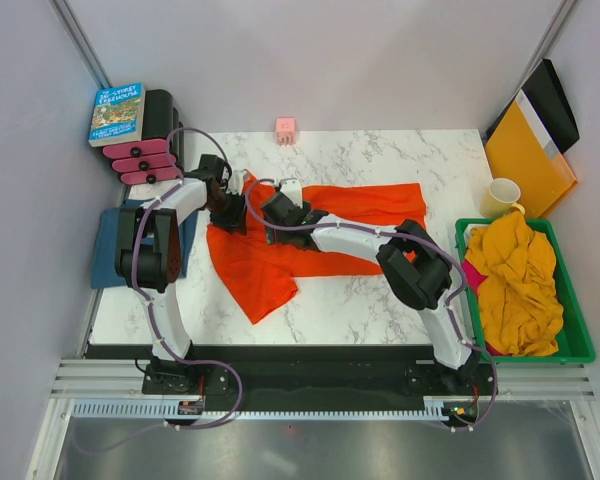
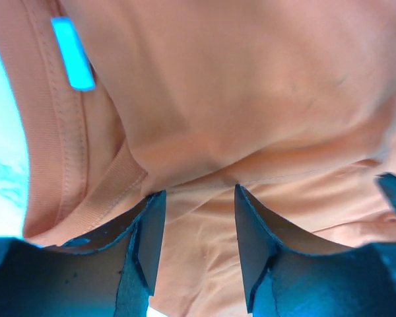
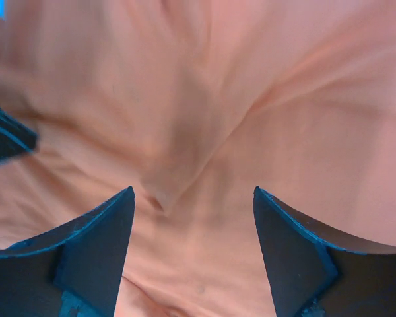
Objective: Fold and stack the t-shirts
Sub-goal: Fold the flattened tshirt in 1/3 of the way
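Observation:
The orange-red t-shirt (image 1: 325, 215) lies spread and rumpled on the marble table (image 1: 380, 300). My left gripper (image 1: 230, 208) is down on its left part, next to the collar (image 2: 59, 145) and a blue label (image 2: 72, 53). Its jaws are open with cloth between the fingertips (image 2: 198, 191). My right gripper (image 1: 272, 215) is just to the right of it, open wide over a wrinkle of the same shirt (image 3: 193, 189). A dark teal-blue shirt (image 1: 115, 250) lies folded at the table's left edge. A mustard-yellow shirt (image 1: 520, 280) fills a green basket (image 1: 575, 345), with pink cloth (image 1: 474, 274) under it.
A yellow-orange folder (image 1: 525, 155) leans at the back right, with a cream mug (image 1: 502, 195) in front of it. A book (image 1: 117, 112) and a black chest with pink drawers (image 1: 145, 160) stand at the back left. A small pink object (image 1: 285, 128) sits at the far edge.

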You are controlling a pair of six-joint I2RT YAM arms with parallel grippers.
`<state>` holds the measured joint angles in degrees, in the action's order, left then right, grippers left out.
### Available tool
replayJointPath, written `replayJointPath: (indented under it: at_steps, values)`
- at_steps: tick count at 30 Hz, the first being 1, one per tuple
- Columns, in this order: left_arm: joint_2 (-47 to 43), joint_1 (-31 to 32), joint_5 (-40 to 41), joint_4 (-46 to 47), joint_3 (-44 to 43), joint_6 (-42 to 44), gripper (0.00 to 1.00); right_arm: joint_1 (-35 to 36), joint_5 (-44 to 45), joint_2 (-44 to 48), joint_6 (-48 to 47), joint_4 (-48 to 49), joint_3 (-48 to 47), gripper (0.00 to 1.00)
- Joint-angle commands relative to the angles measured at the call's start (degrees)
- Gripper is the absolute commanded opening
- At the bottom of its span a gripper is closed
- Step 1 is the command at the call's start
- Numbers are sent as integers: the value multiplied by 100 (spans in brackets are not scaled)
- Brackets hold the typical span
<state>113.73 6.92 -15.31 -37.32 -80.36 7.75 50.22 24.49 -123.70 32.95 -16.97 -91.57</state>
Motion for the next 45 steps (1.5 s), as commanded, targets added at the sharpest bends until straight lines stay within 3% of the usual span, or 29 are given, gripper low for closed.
replayJointPath:
  at_steps: [1, 4, 5, 7, 8, 9, 18, 23, 26, 33, 41, 44, 45]
  values:
    - [-343, -24, -305, 120, -768, -151, 54, -468, 425, 715, -8, 63, -353, 81]
    - [16, -24, -376, -29, -1435, -274, 51, -1056, 407, 777, 10, -51, -160, 75]
    - [200, -24, -376, -108, -1630, -291, 48, -1388, 346, 734, 36, -121, -151, 53]
    - [780, -24, -385, -266, -2217, -379, 43, -1698, 293, 462, 27, -428, -256, 29]
    - [956, -24, -411, -432, -2395, -388, 39, -1952, 267, 348, -7, -543, -326, 6]
    - [1297, -24, -446, -495, -2554, -423, 38, -2050, 249, 112, -43, -666, -492, 0]
    - [2179, 90, -552, -812, -3310, -362, 36, -2508, 48, -418, 54, -922, -449, 1]
    - [2882, 64, -61, -1470, -4074, -327, 37, -2648, -49, -515, 168, -1097, -406, 14]
    - [3110, -85, 133, -1699, -4453, -335, 36, -2789, -199, -489, 264, -1185, -248, 16]
    - [3410, -349, 511, -2007, -5297, -406, 36, -3132, -322, -444, 423, -1194, 122, 17]
    - [3515, -393, 697, -2025, -5499, -301, 36, -3360, -612, -699, 380, -1168, -71, 20]
    - [3262, -393, 249, -2007, -5491, -247, 38, -3326, -814, -289, 72, -617, 260, 29]
    - [3113, -402, -109, -1911, -5386, -265, 42, -3308, -823, -78, -24, -127, 419, 40]
